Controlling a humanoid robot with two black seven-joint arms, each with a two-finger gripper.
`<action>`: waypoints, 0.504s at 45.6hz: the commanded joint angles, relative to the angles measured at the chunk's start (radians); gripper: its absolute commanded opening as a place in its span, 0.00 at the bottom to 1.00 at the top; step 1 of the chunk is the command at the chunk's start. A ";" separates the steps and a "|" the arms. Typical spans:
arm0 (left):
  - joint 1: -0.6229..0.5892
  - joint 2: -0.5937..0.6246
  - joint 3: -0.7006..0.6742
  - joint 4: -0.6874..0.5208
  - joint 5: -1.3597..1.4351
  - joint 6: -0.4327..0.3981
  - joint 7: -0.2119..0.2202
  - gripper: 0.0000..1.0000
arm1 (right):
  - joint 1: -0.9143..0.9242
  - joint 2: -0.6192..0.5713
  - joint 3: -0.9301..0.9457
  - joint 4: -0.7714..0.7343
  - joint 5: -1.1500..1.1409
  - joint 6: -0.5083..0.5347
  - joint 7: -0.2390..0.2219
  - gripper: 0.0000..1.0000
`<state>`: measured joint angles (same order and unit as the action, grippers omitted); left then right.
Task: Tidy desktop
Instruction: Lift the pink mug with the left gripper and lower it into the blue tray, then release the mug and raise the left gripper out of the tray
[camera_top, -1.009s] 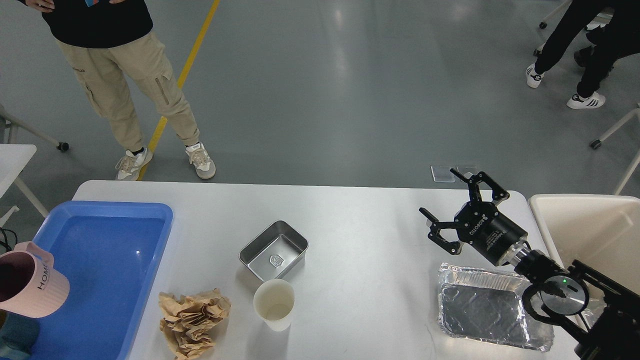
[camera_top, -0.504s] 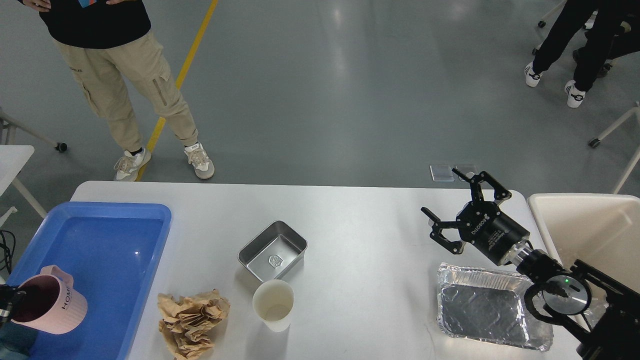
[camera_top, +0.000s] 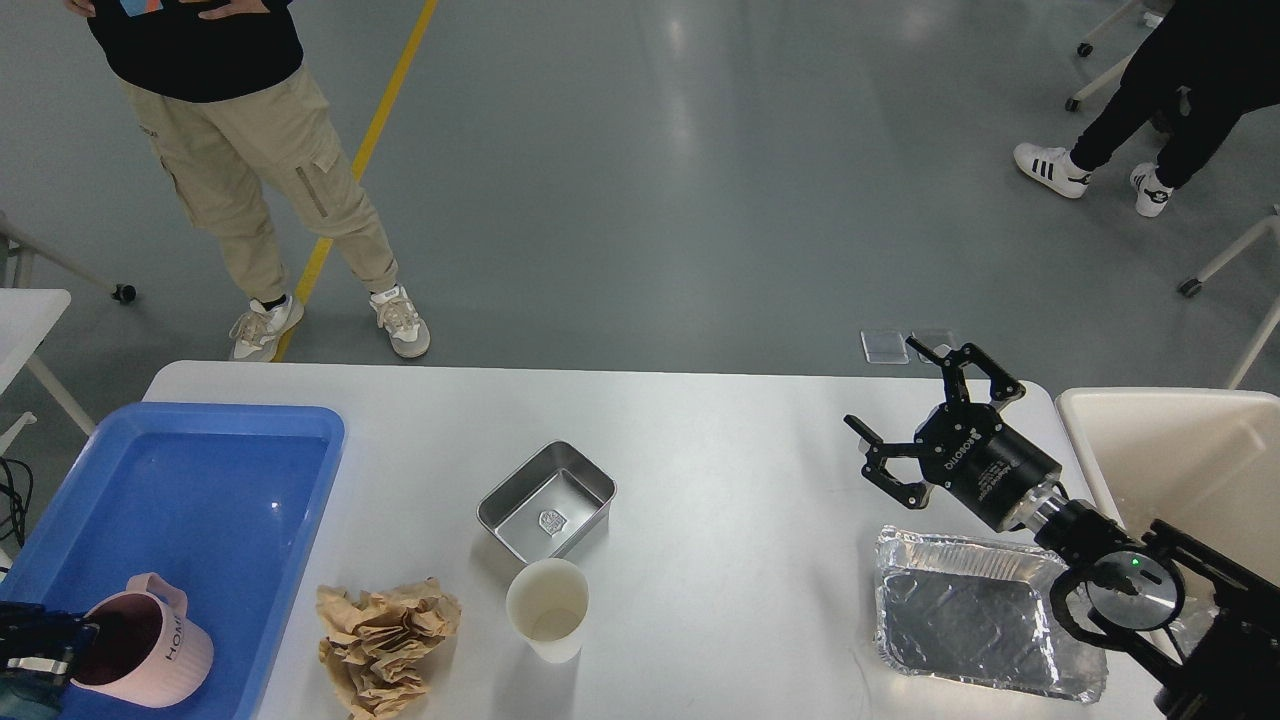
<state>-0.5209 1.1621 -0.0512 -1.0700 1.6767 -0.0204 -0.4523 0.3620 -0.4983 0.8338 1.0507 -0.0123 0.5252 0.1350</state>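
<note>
Bench (camera_top: 720, 450) fills lower view: rigid, smooth, glossy, likely slippery; not for lifting, only for clearing. Right gripper (camera_top: 925, 415) hovering above foil tray (camera_top: 985, 625), jaws spread, empty. Left gripper (camera_top: 30, 650) at pink mug (camera_top: 145, 655) in blue tray (camera_top: 215, 500); jaws' state indeterminate.

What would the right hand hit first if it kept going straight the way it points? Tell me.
Probably nothing on the desktop. The open right hand points up-left toward the table's far edge, and no object lies ahead of it there. Its height above the surface is unclear.
</note>
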 joint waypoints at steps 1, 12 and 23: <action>0.006 0.007 -0.001 -0.002 -0.003 -0.001 -0.011 0.46 | 0.000 0.001 -0.001 0.000 0.000 -0.001 0.000 1.00; 0.004 0.063 -0.006 -0.053 -0.020 -0.004 -0.014 0.76 | 0.002 0.001 -0.001 -0.001 0.000 -0.001 0.000 1.00; -0.017 0.182 -0.162 -0.193 -0.362 -0.150 -0.031 0.90 | 0.011 0.011 -0.001 -0.001 -0.020 -0.007 -0.002 1.00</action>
<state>-0.5320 1.3037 -0.1178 -1.2245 1.4740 -0.0694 -0.4816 0.3673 -0.4916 0.8329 1.0492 -0.0154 0.5230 0.1350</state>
